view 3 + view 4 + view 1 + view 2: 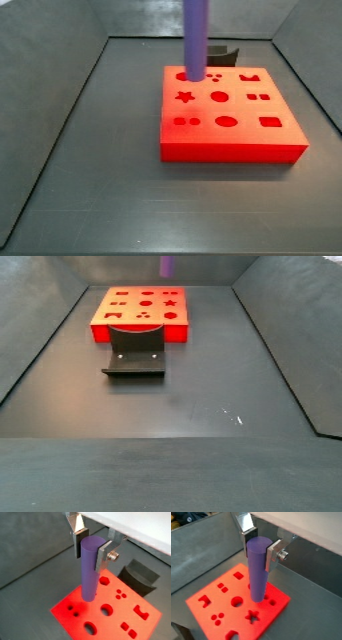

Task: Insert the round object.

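My gripper [91, 549] is shut on the round object [89, 572], a long, slim purple cylinder held upright by its upper end; both wrist views show this [261, 549]. The silver fingers [103, 556] press on opposite sides of the peg [257, 572]. The peg's lower end hangs above the red block [113, 619], which has several shaped holes, among them a round hole [105, 610]. In a side view the peg [195, 40] comes down over the block's [227, 140] far left part. Another side view shows only the peg's tip [168, 266], above the block [139, 324]. The gripper is out of both side views.
The dark fixture [135, 354] stands on the grey floor right against one side of the red block; it also shows in a wrist view [140, 574] and a side view [231, 52]. Grey walls [54, 110] enclose the floor on all sides.
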Robot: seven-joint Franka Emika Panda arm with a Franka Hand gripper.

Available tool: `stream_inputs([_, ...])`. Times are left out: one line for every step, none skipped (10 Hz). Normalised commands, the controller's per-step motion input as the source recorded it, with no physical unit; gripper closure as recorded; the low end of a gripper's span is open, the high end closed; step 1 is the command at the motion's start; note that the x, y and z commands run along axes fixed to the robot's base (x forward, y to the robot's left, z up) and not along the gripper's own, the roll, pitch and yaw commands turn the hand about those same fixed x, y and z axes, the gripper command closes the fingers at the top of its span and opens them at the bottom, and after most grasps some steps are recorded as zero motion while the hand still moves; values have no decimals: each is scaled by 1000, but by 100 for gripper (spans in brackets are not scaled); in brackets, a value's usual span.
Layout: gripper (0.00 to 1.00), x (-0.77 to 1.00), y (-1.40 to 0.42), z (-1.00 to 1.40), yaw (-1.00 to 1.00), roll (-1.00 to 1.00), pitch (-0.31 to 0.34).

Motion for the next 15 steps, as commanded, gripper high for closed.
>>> stream_inputs([100,1000,169,-249,0,121,-43])
stream_inputs([100,860,6,-340,-94,214,54])
stream_inputs([100,917,0,-411,-103,237,100])
stream_inputs([100,803,17,-466,-149,303,147])
stream_inputs([100,451,0,-420,-314,276,191])
stream_inputs([100,454,37,-483,-246,254,259])
stream_inputs([100,174,14,-189,-134,97,104])
stream_inputs([100,126,0,0,0,-6,0])
stream_inputs([100,240,146,-20,0,-156,0])
stream_inputs([100,223,309,-40,0,-239,-4])
stream_inputs([100,106,297,-83,0,-183,-1])
stream_inputs([100,46,106,-106,0,-111,-23])
stream_inputs([100,146,0,-126,0,-96,-50])
stream_inputs([100,306,0,-109,0,-97,-29])
stream_inputs([100,263,0,-149,0,-73,-30])
